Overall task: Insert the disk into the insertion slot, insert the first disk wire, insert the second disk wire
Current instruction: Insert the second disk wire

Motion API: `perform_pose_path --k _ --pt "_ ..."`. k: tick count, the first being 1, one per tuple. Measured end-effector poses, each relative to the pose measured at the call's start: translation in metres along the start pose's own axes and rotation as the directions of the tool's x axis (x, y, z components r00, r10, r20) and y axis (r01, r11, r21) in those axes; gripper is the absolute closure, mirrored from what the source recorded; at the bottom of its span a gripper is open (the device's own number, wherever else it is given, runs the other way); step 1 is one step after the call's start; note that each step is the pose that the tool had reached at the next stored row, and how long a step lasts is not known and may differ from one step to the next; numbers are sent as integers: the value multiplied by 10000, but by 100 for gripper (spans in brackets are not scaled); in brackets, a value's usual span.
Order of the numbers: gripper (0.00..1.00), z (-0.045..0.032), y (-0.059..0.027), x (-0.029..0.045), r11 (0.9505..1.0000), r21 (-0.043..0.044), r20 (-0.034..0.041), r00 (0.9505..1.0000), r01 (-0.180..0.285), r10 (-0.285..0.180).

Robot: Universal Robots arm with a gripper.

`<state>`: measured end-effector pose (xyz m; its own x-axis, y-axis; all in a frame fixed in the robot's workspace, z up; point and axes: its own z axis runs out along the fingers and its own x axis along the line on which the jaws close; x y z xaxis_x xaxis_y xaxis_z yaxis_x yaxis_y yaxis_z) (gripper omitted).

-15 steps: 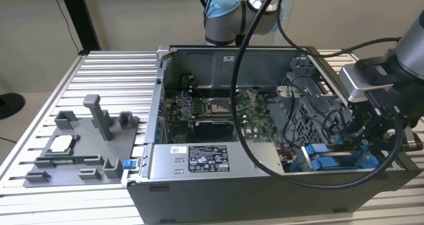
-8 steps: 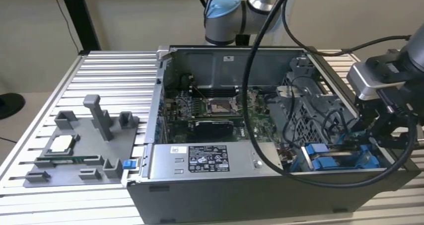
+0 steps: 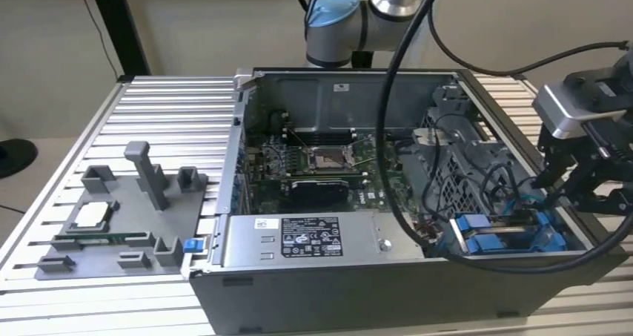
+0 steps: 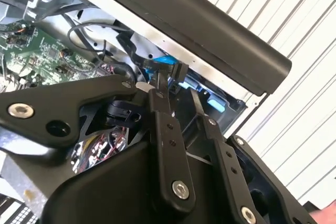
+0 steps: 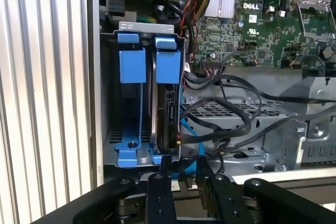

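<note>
So your gripper (image 3: 582, 201) is hanging over the corner of the case (image 3: 396, 284) on the exterior view's right, just above the slot (image 3: 506, 234). In the first wrist view the disk (image 5: 167, 114) already looks seated. It's standing on edge in the grey-walled slot (image 5: 145, 27) with its blue frame tab on the end away from the gripper (image 5: 184, 163). A second blue rail (image 5: 131, 66) sits in the compartment next door, on the outer-wall side.

A blue cable (image 5: 190, 142) runs up beside the disk's near end, right by the gripper, with a bundle of black cables (image 5: 231, 124) draped across the perforated cage (image 5: 231, 109) next to it. In the second wrist view the gripper (image 4: 178, 85) is right up against something blue and black. Honestly, I can't tell whether it's spread or pinching a connector there.

The motherboard (image 3: 316, 165) and power supply (image 3: 296, 239) fill the rest of the case. A grey tray (image 3: 109, 184) sits well off on the table (image 3: 168, 106).
</note>
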<state>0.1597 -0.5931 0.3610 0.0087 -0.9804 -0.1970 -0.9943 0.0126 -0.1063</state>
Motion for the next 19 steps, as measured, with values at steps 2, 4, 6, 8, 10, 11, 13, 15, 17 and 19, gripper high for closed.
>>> perform_pose_path --k 2,4,6,8,10,11,13,15,17,19 --pt "0 -21 -22 -4 10000 -28 81 10000 19 -18" --pt "0 -20 -53 -5 10000 -50 120 9999 36 -36" --pt "0 -12 -81 -1 9999 -93 125 9999 60 -59" --pt "0 -4 -95 1 9998 -131 134 9998 122 -120" --pt "0 1 -106 2 9995 -162 153 9995 261 -258" --pt "0 3 -110 3 9992 -179 169 9993 345 -342" --pt "0 9 -121 3 9985 -208 203 9986 497 -493" --pt "0 14 -132 4 9979 -229 237 9979 606 -601" --pt "0 18 -148 6 9975 -239 277 9974 669 -663" --pt "0 20 -169 10 9972 -245 318 9971 706 -698"
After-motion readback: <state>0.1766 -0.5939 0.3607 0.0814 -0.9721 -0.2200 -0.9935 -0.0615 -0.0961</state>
